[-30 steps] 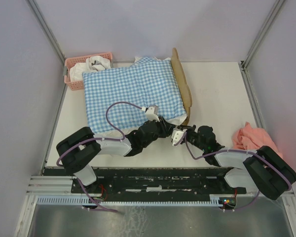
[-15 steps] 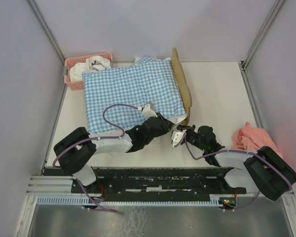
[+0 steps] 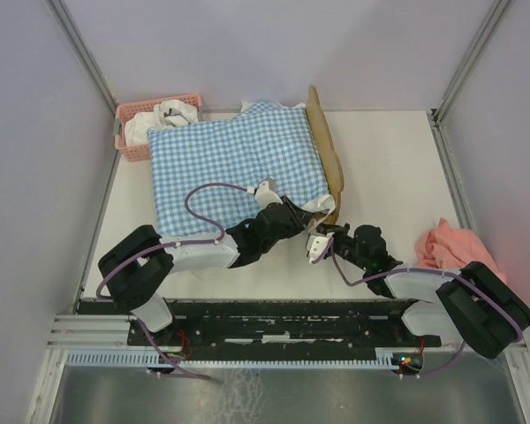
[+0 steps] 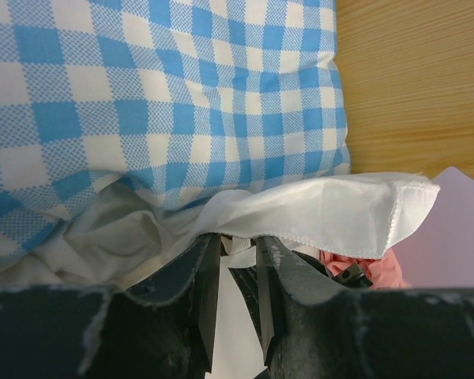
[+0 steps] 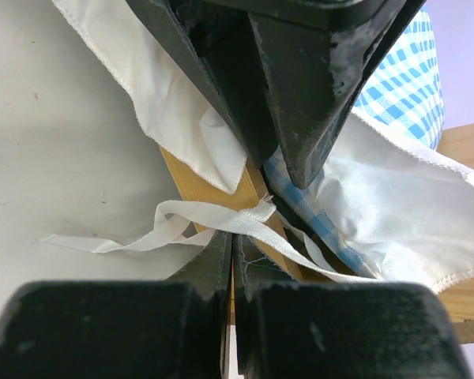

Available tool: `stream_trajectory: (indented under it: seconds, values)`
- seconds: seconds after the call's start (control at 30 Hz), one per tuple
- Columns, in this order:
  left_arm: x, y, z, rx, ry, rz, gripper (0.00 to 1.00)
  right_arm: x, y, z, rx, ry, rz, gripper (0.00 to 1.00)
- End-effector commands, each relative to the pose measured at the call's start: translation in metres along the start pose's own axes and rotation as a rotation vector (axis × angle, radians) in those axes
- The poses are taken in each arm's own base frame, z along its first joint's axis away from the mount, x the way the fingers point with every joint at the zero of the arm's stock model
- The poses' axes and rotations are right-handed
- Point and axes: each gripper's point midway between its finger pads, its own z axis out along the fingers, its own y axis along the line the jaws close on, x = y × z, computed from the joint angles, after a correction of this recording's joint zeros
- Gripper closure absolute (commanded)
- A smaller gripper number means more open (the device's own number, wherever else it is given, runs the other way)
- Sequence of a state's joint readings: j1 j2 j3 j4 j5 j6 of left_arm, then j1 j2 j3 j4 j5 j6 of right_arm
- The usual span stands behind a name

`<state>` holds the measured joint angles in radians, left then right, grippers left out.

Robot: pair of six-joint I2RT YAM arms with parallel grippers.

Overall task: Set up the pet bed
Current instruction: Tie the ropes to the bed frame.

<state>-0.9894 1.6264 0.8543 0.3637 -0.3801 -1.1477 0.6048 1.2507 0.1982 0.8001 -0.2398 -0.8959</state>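
Observation:
The pet bed lies at the table's back middle. Its light-wood scalloped headboard (image 3: pixel 325 150) is on the right, and blue-white gingham bedding (image 3: pixel 230 159) covers it. My left gripper (image 3: pixel 298 215) is at the bed's near right corner. Its jaws stand a narrow gap apart, with the tips (image 4: pixel 237 242) tucked under the bedding's white ruffle (image 4: pixel 324 209), so a grip cannot be made out. My right gripper (image 3: pixel 319 240) is shut just in front of that corner. A white tie ribbon (image 5: pixel 213 217) lies across the wooden rail (image 5: pixel 197 185) right at its tips (image 5: pixel 234 235).
A pink basket (image 3: pixel 128 119) holding white cloth stands at the back left, touching the bedding's corner. A crumpled pink cloth (image 3: pixel 446 243) lies near the right edge. Pale walls enclose the table on three sides.
My left gripper has moved a little toward the back of the table, uncovering more white ruffle. The right arm has not moved.

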Motion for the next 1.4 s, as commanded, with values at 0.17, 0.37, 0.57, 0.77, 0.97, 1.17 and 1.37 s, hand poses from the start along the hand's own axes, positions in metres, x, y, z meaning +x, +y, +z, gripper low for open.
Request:
stream_trajectory:
  seconds: [0.17, 0.37, 0.57, 0.77, 0.97, 1.17, 1.37]
  values:
    - [-0.001, -0.013, 0.007, 0.008, 0.016, -0.057, 0.68, -0.016, -0.015, 0.003, 0.039, -0.057, -0.023, 0.98]
    - [0.006, -0.011, 0.012, -0.003, 0.042, -0.082, 0.68, -0.016, -0.016, 0.003, 0.041, -0.058, -0.027, 0.98]
    - [0.006, -0.010, 0.014, -0.006, 0.043, -0.083, 0.67, -0.016, -0.015, 0.003, 0.036, -0.056, -0.027, 0.98]
    - [0.007, -0.005, 0.015, -0.019, 0.052, -0.089, 0.67, -0.015, -0.015, 0.003, 0.034, -0.054, -0.026, 0.98]
    - [0.013, -0.001, 0.014, -0.038, 0.076, -0.092, 0.69, -0.014, -0.015, 0.004, 0.033, -0.050, -0.021, 0.98]
    - [0.014, 0.002, 0.015, -0.062, 0.084, -0.084, 0.70, -0.014, -0.015, 0.004, 0.036, -0.048, -0.021, 0.98]
    - [0.016, 0.004, 0.015, -0.071, 0.092, -0.086, 0.75, -0.014, -0.015, 0.004, 0.033, -0.049, -0.018, 0.98]
